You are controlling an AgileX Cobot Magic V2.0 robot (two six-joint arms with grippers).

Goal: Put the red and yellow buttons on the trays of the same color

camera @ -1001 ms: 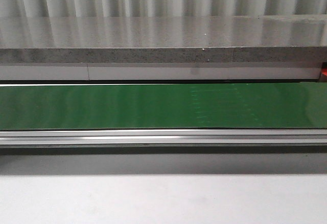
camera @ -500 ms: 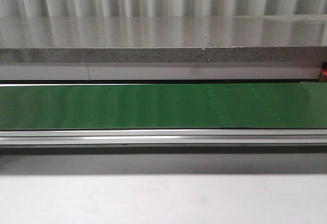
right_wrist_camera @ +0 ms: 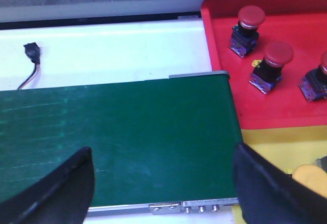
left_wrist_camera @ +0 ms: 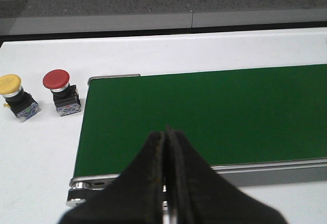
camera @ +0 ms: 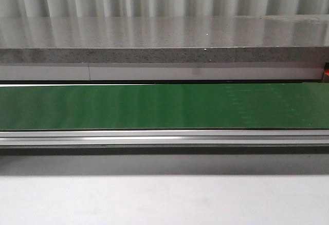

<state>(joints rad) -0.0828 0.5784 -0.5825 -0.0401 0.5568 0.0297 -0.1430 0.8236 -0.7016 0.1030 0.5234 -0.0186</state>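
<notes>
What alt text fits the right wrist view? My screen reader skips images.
Open right gripper hangs over the green conveyor belt. At the belt's end, a red tray holds three red buttons, with a yellow tray adjoining it.

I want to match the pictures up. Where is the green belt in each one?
Front view: green belt spans the full width, mid-picture.
Left wrist view: it starts beside the red button and runs on past the picture's edge.
Right wrist view: it ends beside the red tray.
Shared landmark: the belt's metal rail.
</notes>
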